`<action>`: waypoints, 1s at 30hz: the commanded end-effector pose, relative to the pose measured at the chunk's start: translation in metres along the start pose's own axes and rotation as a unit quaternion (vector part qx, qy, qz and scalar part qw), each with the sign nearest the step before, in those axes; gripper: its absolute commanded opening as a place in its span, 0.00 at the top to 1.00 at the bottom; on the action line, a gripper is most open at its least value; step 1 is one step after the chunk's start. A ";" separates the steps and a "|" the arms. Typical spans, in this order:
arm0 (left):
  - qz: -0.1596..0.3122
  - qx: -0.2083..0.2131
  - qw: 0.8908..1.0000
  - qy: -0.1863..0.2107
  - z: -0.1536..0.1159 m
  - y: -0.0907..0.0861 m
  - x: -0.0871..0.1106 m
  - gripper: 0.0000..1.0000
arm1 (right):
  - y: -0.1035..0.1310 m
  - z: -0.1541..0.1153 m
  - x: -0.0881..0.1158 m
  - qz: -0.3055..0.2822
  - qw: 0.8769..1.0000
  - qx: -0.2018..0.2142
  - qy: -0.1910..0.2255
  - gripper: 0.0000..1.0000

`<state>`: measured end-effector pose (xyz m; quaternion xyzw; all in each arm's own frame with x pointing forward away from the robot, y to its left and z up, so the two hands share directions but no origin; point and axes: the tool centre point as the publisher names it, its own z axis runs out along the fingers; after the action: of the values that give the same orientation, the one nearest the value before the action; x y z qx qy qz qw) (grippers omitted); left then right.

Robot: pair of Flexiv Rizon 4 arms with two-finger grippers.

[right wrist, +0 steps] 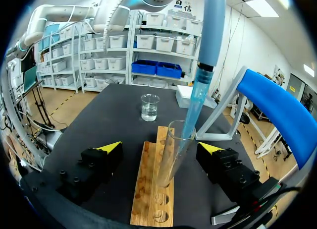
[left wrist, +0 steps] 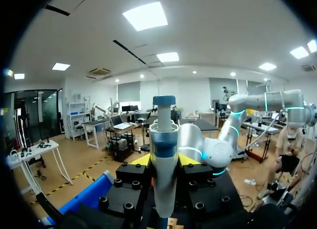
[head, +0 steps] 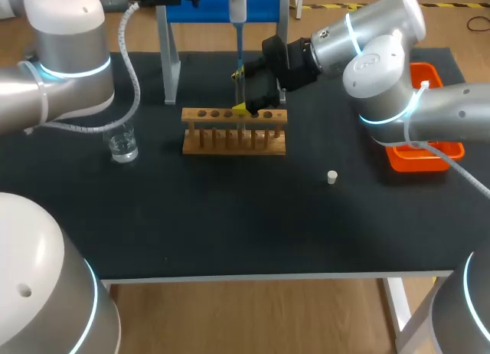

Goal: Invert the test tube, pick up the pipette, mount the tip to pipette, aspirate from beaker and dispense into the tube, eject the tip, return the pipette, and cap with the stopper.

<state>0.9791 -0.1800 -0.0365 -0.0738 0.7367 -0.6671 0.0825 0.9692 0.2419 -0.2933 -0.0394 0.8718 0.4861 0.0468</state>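
Observation:
A clear test tube (right wrist: 170, 154) stands upright, mouth up, in the wooden rack (head: 233, 132). My right gripper (right wrist: 160, 148) is open, one yellow-tipped finger on each side of the tube and neither touching it. The blue and white pipette (left wrist: 163, 154) hangs upright above the rack with my left gripper (left wrist: 164, 160) shut on its body. Its translucent blue tip (right wrist: 194, 110) reaches down into the tube's mouth. In the head view the pipette (head: 239, 32) comes down onto the tube (head: 239, 90). The water beaker (head: 122, 144) sits left of the rack. The small white stopper (head: 331, 177) lies right of it.
The blue pipette stand (head: 218, 5) rises on grey legs just behind the rack. An orange tray (head: 425, 156) sits at the table's right edge under my right arm. Bare black table (head: 230, 216) lies between the rack and the front edge.

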 end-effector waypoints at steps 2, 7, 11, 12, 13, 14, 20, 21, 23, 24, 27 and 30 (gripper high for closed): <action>-0.001 0.001 1.000 0.001 -0.001 0.002 0.000 1.00 | 0.001 -0.001 0.000 0.000 1.000 0.002 0.002 0.00; -0.003 0.000 1.000 0.003 0.000 0.003 -0.001 1.00 | 0.001 -0.001 0.000 0.000 1.000 0.002 0.002 0.00; -0.004 0.000 1.000 0.003 0.000 0.005 -0.001 1.00 | 0.001 -0.001 0.000 0.000 1.000 0.002 0.002 0.00; -0.005 0.000 1.000 0.003 0.000 0.005 -0.001 1.00 | 0.001 -0.001 0.000 0.000 1.000 0.002 0.002 0.00; -0.005 0.000 1.000 0.003 0.001 0.006 -0.001 1.00 | 0.001 -0.001 0.000 0.000 1.000 0.002 0.002 0.00; -0.006 0.000 1.000 0.003 0.001 0.006 -0.001 1.00 | 0.001 -0.001 0.000 0.000 1.000 0.002 0.002 0.00; -0.008 -0.001 1.000 0.002 0.001 0.008 -0.001 1.00 | 0.001 -0.001 0.000 0.000 1.000 0.002 0.002 0.00; -0.008 -0.001 1.000 0.002 0.001 0.008 -0.001 1.00 | 0.001 -0.001 0.000 0.000 1.000 0.002 0.002 0.00; -0.009 0.000 1.000 0.002 0.001 0.008 -0.002 1.00 | 0.001 -0.001 0.000 0.000 1.000 0.002 0.002 0.00; -0.009 0.000 1.000 0.002 0.001 0.008 -0.002 1.00 | 0.001 -0.001 0.000 0.000 1.000 0.002 0.002 0.00; -0.008 0.000 1.000 0.002 0.000 0.008 -0.001 1.00 | 0.001 -0.001 0.000 0.000 1.000 0.002 0.002 0.00; -0.008 0.001 1.000 0.002 0.000 0.009 -0.002 1.00 | 0.001 -0.001 0.000 0.000 1.000 0.002 0.002 0.00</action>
<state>0.9796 -0.1794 -0.0445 -0.0797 0.7367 -0.6672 0.0762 0.9692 0.2419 -0.2933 -0.0394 0.8718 0.4861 0.0468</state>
